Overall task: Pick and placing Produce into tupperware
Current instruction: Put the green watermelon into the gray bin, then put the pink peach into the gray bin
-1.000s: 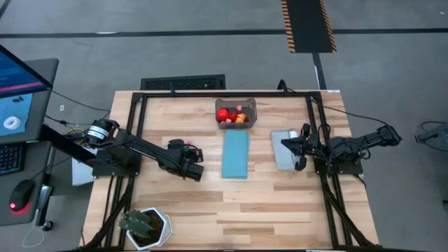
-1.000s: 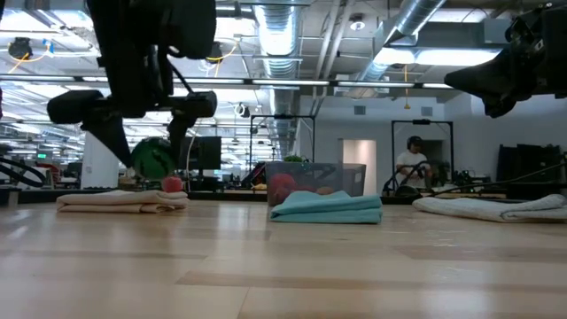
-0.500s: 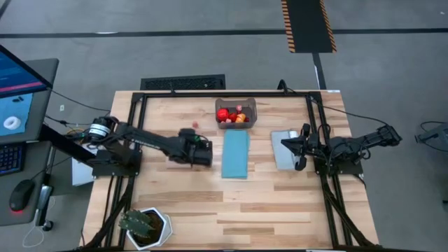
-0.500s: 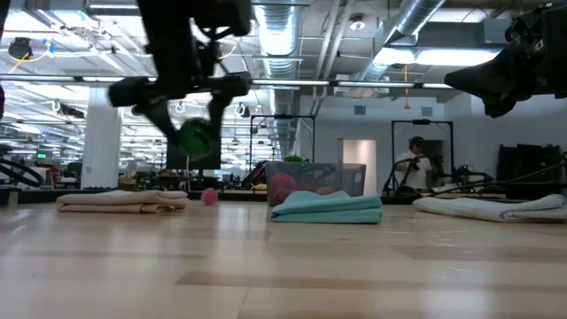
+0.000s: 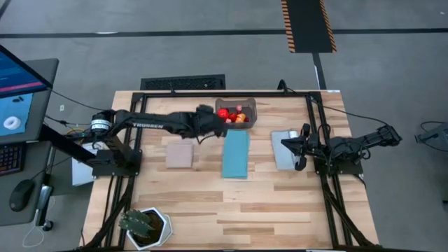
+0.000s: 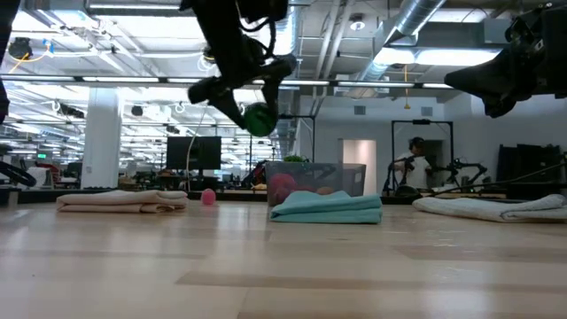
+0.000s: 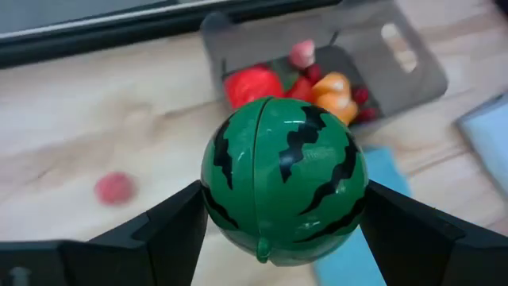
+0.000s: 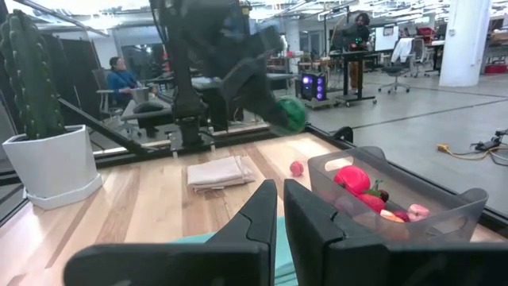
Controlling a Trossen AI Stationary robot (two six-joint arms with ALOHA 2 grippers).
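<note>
- Since a second ago, my left gripper has carried the toy watermelon up off the tan cloth and across the table; it now hangs in the air just beside the near-left edge of the plastic box.
- Both left fingers are clamped on the melon's sides, holding it well above the wood in the low view.
- Inside the box I already see red, orange and pink pieces; 1 small pink piece lies loose on the table, between the tan cloth and the box.
- My right gripper waits over the grey cloth, fingers nearly closed on nothing.
- Step in hand, as I judge it: the carry. Next I need to travel a little farther so the melon sits squarely over the box's opening, then lower and let go without clipping the wall.
</note>
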